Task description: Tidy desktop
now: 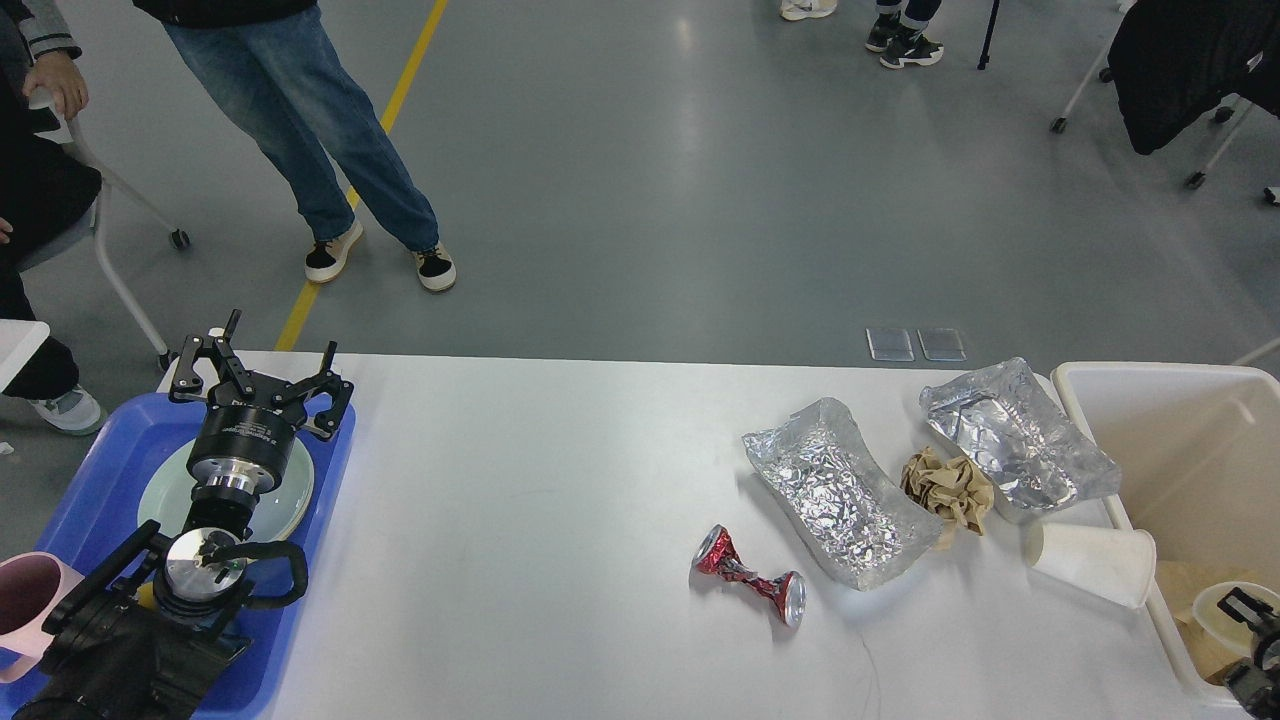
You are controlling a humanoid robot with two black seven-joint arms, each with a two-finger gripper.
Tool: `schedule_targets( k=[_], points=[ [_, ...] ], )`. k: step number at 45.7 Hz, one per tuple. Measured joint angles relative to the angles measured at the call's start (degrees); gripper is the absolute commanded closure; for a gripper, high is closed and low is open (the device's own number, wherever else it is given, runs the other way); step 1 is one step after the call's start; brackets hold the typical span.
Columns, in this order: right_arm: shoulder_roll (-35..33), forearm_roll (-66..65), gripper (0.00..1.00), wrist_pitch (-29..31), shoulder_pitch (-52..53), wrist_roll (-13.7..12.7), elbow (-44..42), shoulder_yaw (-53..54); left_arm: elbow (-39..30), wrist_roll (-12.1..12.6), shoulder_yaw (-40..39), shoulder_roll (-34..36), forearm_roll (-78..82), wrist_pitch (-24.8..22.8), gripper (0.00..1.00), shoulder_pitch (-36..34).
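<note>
The white desktop [520,480] carries a crushed red can [750,578], two foil trays [838,492] [1015,438], a crumpled brown paper wad [945,485] and a white paper cup [1090,563] lying on its side. My left gripper [260,368] hangs open over the blue tray [95,480] at the left, above a pale green plate [290,495]. My right gripper [1250,625] shows only partly at the bottom right corner, low inside the cream bin [1180,440]. It sits against a pale round container [1215,603]; its grip is unclear.
A pink mug [25,600] stands at the tray's near left corner. Brown paper scraps [1185,580] lie in the bin. People stand and sit on the floor beyond the table's far left edge. Wheeled chairs are at the far right.
</note>
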Motion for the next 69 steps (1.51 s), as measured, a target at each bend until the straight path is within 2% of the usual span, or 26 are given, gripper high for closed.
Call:
schedule_targets(
  k=[9, 16, 24, 31, 36, 47, 51, 55, 59, 62, 66, 69],
  points=[
    [-0.03, -0.15, 0.0, -0.96, 0.27, 0.07, 0.7, -0.25, 0.0, 0.0, 0.0, -0.02, 0.0, 0.0, 0.04, 0.0],
    [-0.61, -0.28, 0.0, 0.99, 1.57, 0.06, 1.57, -0.37, 0.0, 0.0, 0.0, -0.02, 0.0, 0.0, 0.04, 0.0],
    [-4.74, -0.92, 0.0, 7.22, 8.7, -0.79, 6.61, -0.87, 0.0, 0.0, 0.0, -0.02, 0.0, 0.0, 0.04, 0.0],
    [-8.12, -1.44, 0.0, 14.09, 17.96, -3.65, 12.8, -5.03, 0.0, 0.0, 0.0, -0.02, 0.0, 0.0, 0.04, 0.0],
    [-10.54, -1.79, 0.0, 17.12, 25.95, -4.77, 20.18, -9.42, 0.0, 0.0, 0.0, -0.02, 0.0, 0.0, 0.04, 0.0],
    [-11.13, -5.05, 0.0, 22.09, 52.97, -5.12, 45.79, -26.9, 0.0, 0.0, 0.0, -0.02, 0.0, 0.0, 0.04, 0.0],
    [-9.76, -5.19, 0.0, 26.43, 61.46, -5.77, 52.44, -30.97, 0.0, 0.0, 0.0, -0.02, 0.0, 0.0, 0.04, 0.0],
    [-7.4, -5.24, 0.0, 32.8, 67.91, -8.11, 56.45, -34.17, 0.0, 0.0, 0.0, -0.01, 0.0, 0.0, 0.04, 0.0],
    [-4.5, -5.2, 0.0, 41.81, 73.76, -11.31, 58.05, -35.29, 0.0, 0.0, 0.0, -0.01, 0.01, 0.0, 0.04, 0.0],
    [-2.9, -5.09, 0.0, 48.99, 78.12, -12.76, 58.38, -35.29, 0.0, 0.0, 0.0, -0.01, 0.0, 0.0, 0.04, 0.0],
    [-1.31, -5.02, 0.0, 56.29, 84.06, -13.37, 59.66, -34.81, 0.0, 0.0, 0.0, 0.0, 0.0, -0.04, 0.04, 0.0],
    [-0.51, -5.01, 0.0, 58.98, 88.57, -13.48, 62.25, -34.57, 0.0, 0.0, 0.0, 0.02, 0.0, -0.09, 0.04, 0.0]
  ],
)
